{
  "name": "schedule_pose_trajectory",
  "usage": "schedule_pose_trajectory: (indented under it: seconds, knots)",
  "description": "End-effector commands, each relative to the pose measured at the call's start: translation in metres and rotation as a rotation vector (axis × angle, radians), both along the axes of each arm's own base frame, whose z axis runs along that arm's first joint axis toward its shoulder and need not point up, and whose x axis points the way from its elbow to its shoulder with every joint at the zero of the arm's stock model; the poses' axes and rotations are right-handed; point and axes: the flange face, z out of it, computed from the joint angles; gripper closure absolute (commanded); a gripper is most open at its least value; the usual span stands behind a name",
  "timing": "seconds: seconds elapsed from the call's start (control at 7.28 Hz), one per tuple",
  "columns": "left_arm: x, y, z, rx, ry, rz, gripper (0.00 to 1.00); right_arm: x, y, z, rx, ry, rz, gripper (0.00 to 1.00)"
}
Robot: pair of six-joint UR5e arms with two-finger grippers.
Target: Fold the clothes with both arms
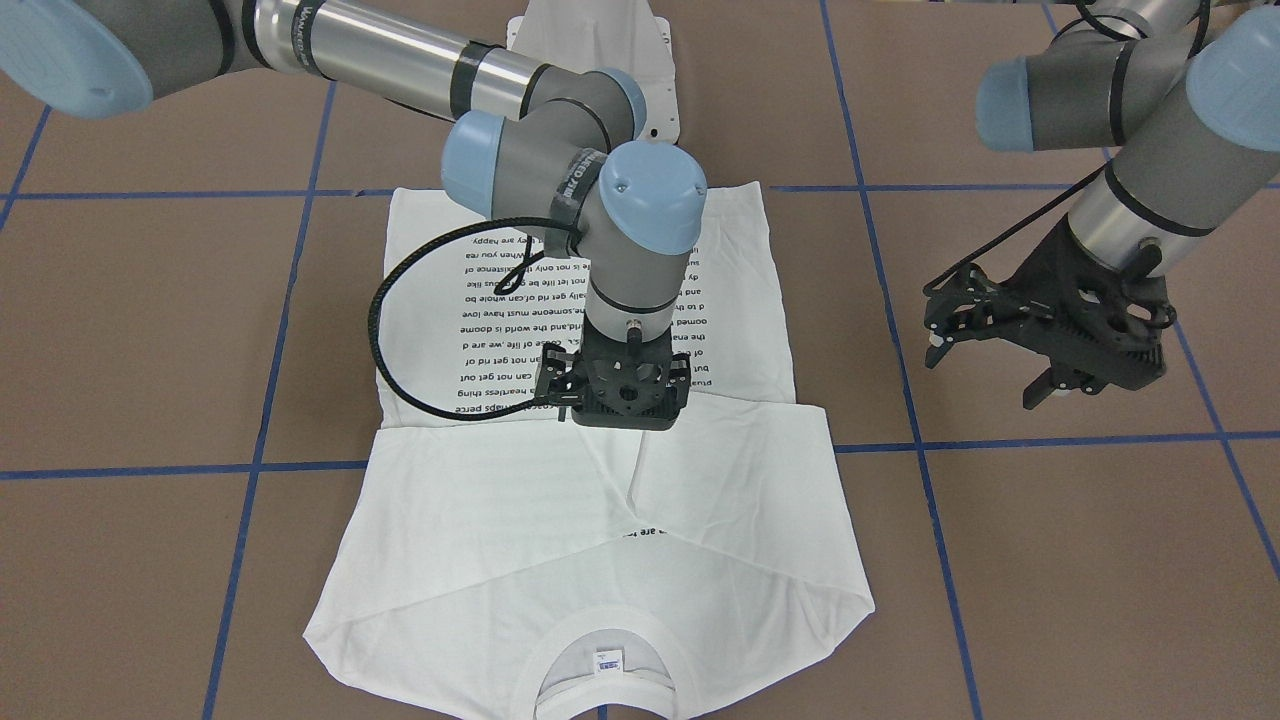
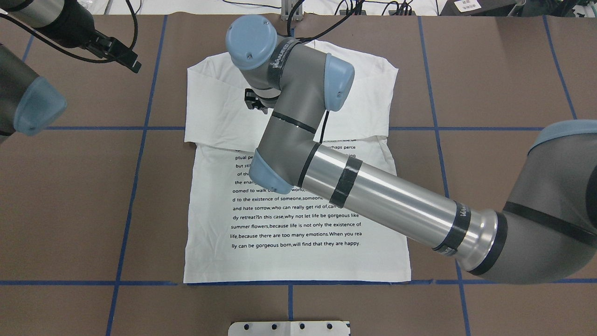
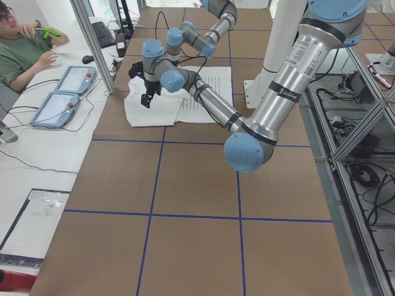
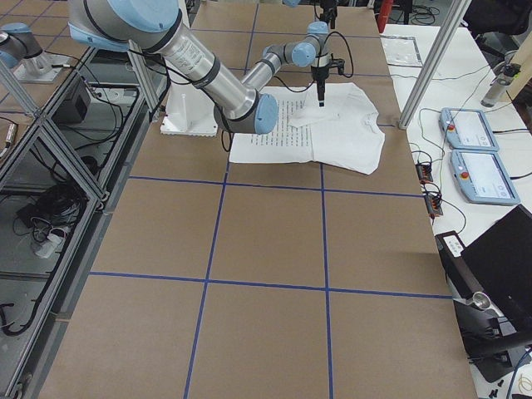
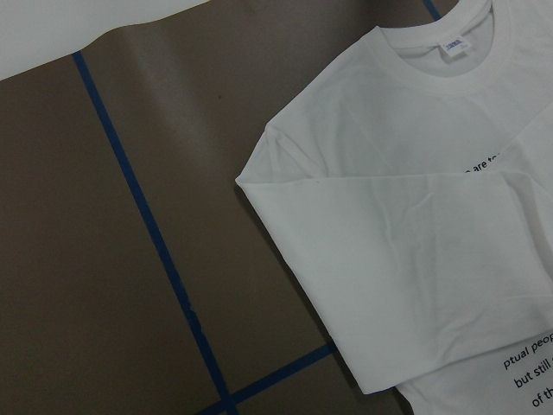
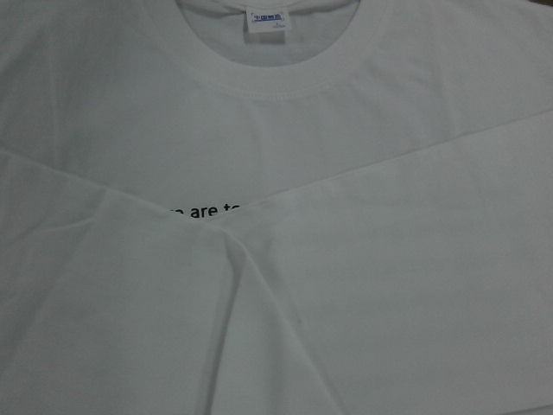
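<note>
1. The white T-shirt (image 1: 480, 520) lies flat on the brown table (image 1: 1050, 560), printed side up. Its collar (image 1: 600, 628) and neck label (image 1: 608, 660) point away from the robot.
2. Both sleeves are folded in across the chest and meet in a slanted seam near the middle. They cover the top lines of the black text (image 2: 294, 219).
3. The right gripper (image 1: 625, 390) points straight down over the shirt's middle, at the edge where the folded sleeves meet the text. Its fingers are spread, but I cannot tell whether they touch the cloth.
4. The right arm's forearm (image 2: 382, 196) crosses the shirt in the overhead view and blocks part of the text. A black cable (image 1: 385, 330) loops out beside its wrist.
5. The left gripper (image 1: 988, 370) hangs above bare table, well apart from the shirt on the robot's left, with its fingers spread and nothing between them.
6. Blue tape lines (image 1: 920, 470) mark the table in squares, and one runs under the shirt.
7. The white base plate (image 1: 590, 40) sits just beyond the shirt's hem.
8. At a side table a person (image 3: 21, 52) sits near two control pads (image 3: 74, 80).
</note>
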Motion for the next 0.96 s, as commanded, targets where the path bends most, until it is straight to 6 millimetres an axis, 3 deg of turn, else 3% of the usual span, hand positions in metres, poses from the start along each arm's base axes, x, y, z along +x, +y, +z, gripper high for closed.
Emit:
schedule_pose_trajectory:
  seconds: [0.0,0.27,0.55,0.69,0.82]
  knots:
    - [-0.002,0.002,-0.001,0.005,0.003,0.001,0.0,-0.057,0.036,0.008,0.032,0.069,0.04,0.0]
    - [-0.003,0.003,-0.002,0.0,0.007,-0.005,0.0,-0.079,0.051,0.02,0.06,0.089,0.033,0.0]
    - [-0.003,0.005,-0.005,0.004,0.011,-0.005,0.0,-0.081,0.053,0.025,0.088,0.119,-0.02,0.02]
    - [-0.003,0.005,-0.005,0.004,0.011,-0.005,0.0,-0.081,0.054,0.029,0.1,0.156,-0.062,0.14]
    - [-0.003,0.005,-0.006,0.006,0.011,-0.005,0.0,-0.08,0.055,0.03,0.108,0.18,-0.091,0.42]
